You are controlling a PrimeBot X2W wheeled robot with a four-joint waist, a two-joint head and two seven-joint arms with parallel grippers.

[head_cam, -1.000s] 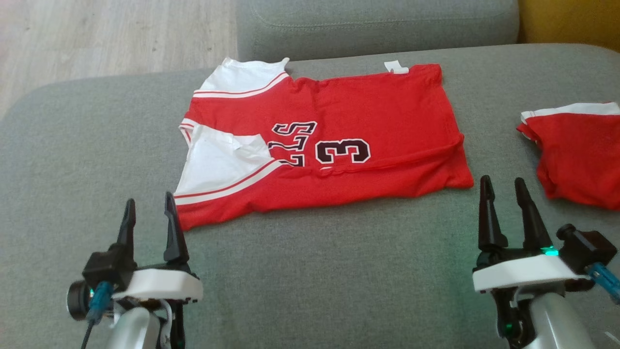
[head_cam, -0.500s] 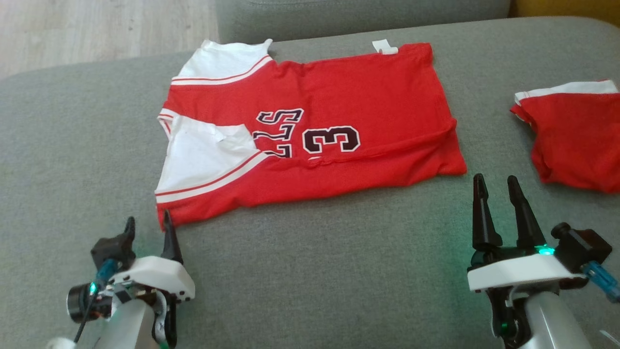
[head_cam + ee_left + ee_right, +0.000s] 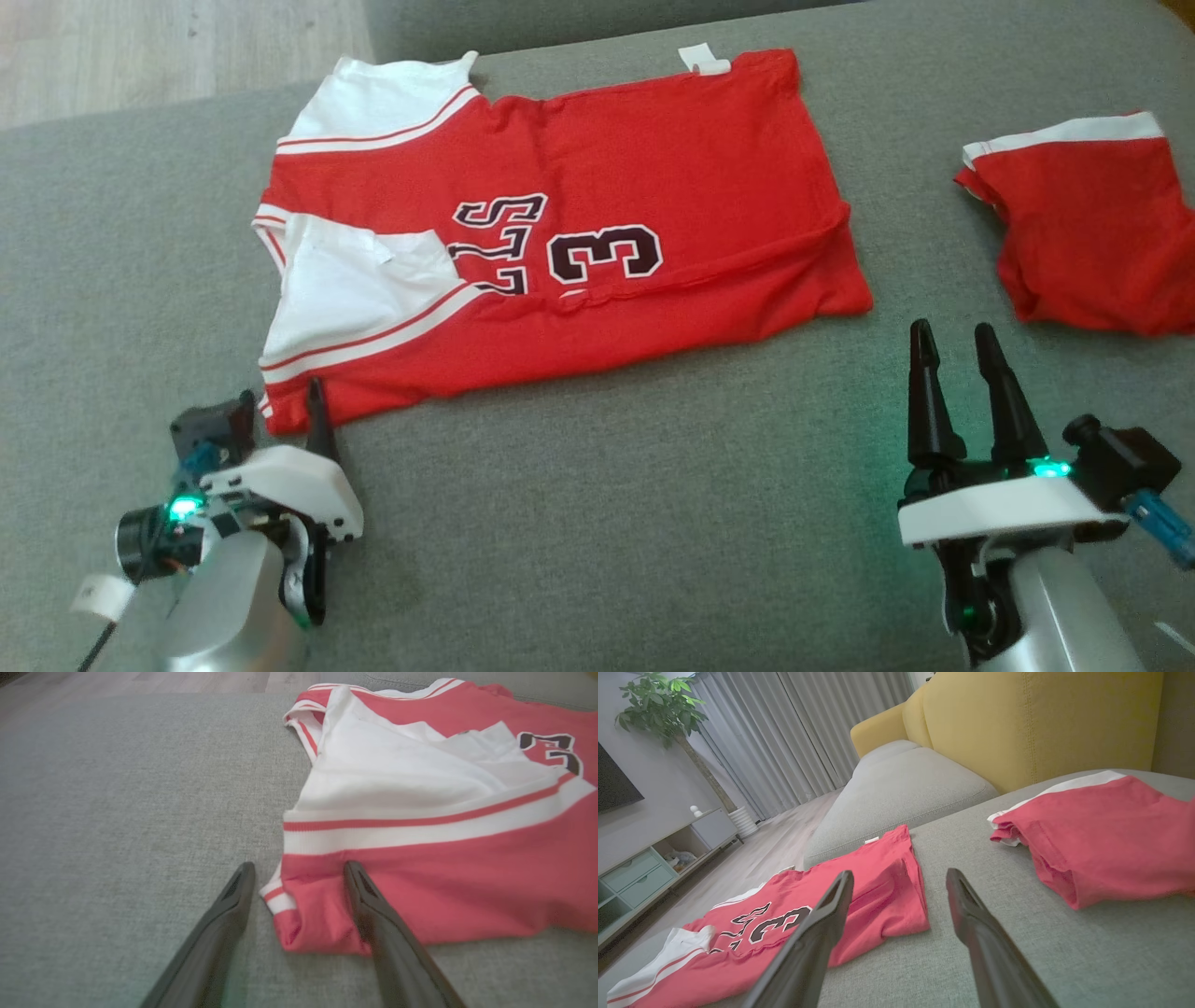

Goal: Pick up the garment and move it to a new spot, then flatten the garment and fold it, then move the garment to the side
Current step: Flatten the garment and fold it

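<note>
Finding the garment [image 3: 653,149] flat on the sofa [image 3: 597,523], long axis running left to right. My left jaws, open and empty, straddle its near-left corner; my right jaws, open and empty, stand clear of its right hem.

Left gripper [image 3: 280,392] low, tipped forward and down, jaws apart. Right gripper [image 3: 952,329] sits higher, pointing straight ahead, jaws apart too. Pale left forearm [image 3: 224,607] and right forearm [image 3: 1064,611] reach forward, well apart.
</note>
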